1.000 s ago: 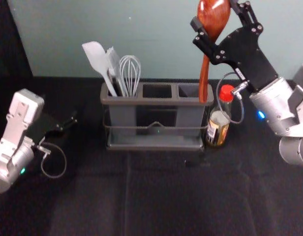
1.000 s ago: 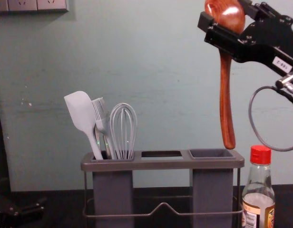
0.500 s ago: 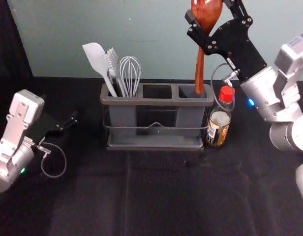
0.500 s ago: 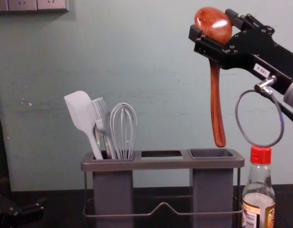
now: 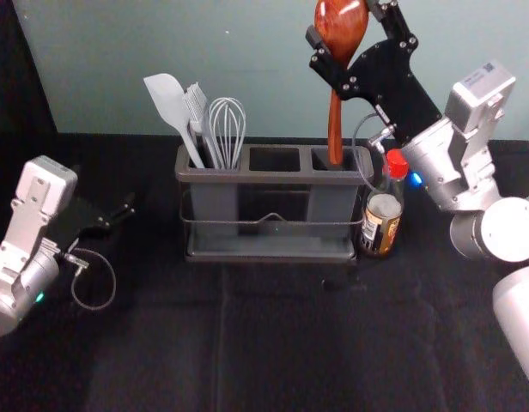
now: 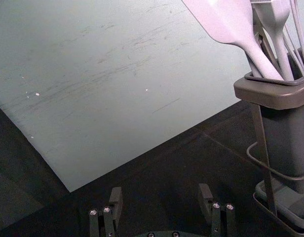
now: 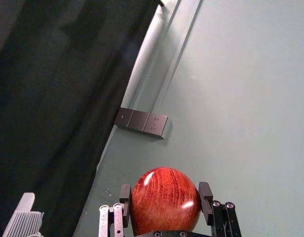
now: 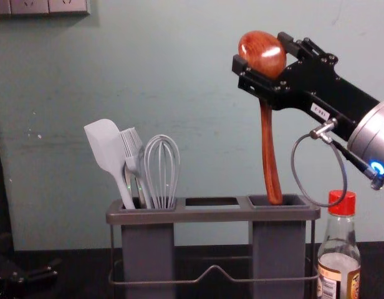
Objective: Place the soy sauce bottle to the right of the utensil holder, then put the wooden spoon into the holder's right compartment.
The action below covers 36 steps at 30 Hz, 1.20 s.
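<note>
My right gripper is above the holder's right end, shut on the wooden spoon by its bowl. In the right wrist view the right gripper has the red-brown bowl between its fingers. The spoon hangs upright, handle down, its tip at the mouth of the right compartment. The utensil holder stands in the middle. Just right of it stands the soy sauce bottle, red-capped. My left gripper is parked at the left; the left wrist view shows the left gripper open.
A white spatula, a brush and a whisk stand in the holder's left compartment. Behind the black-covered table rises a pale wall. The right gripper's cable loops near the bottle's cap.
My right gripper has moved left and downward with the spoon, bringing the handle's tip from above the holder's right end down to the compartment mouth. The left arm has stayed still.
</note>
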Motion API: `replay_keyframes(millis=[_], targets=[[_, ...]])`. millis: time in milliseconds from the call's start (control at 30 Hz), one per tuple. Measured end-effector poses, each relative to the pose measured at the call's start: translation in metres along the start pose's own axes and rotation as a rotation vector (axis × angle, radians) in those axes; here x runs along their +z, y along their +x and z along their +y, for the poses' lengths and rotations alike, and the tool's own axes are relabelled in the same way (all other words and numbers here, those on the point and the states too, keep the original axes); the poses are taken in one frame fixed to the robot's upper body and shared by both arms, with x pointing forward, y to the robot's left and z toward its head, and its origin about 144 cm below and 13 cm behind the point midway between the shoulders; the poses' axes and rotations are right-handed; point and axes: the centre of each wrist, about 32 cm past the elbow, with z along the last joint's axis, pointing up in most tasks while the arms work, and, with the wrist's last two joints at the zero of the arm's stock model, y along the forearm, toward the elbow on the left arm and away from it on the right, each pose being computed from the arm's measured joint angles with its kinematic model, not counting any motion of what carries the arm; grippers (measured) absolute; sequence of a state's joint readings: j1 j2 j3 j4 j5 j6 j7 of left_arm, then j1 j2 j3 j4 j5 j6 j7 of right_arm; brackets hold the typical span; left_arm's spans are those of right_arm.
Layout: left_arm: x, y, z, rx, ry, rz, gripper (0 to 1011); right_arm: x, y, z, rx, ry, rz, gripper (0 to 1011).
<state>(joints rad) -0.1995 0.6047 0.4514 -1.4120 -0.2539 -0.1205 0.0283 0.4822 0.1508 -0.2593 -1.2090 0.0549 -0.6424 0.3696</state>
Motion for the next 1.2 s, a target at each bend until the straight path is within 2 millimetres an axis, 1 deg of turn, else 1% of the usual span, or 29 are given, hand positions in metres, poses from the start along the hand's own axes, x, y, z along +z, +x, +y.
replay_keyframes(millis=[300, 600, 1200], targets=[[0.000, 0.000, 0.000, 0.000, 0.000, 0.000, 1005, -0.010, -0.008, -0.004, -0.002, -0.012, 0.008, 841], [0.000, 0.000, 0.000, 0.000, 0.000, 0.000, 1005, -0.017, -0.020, -0.019, -0.008, -0.037, 0.029, 841], [0.000, 0.000, 0.000, 0.000, 0.000, 0.000, 1005, -0.028, -0.034, -0.043, -0.003, -0.076, 0.049, 840]])
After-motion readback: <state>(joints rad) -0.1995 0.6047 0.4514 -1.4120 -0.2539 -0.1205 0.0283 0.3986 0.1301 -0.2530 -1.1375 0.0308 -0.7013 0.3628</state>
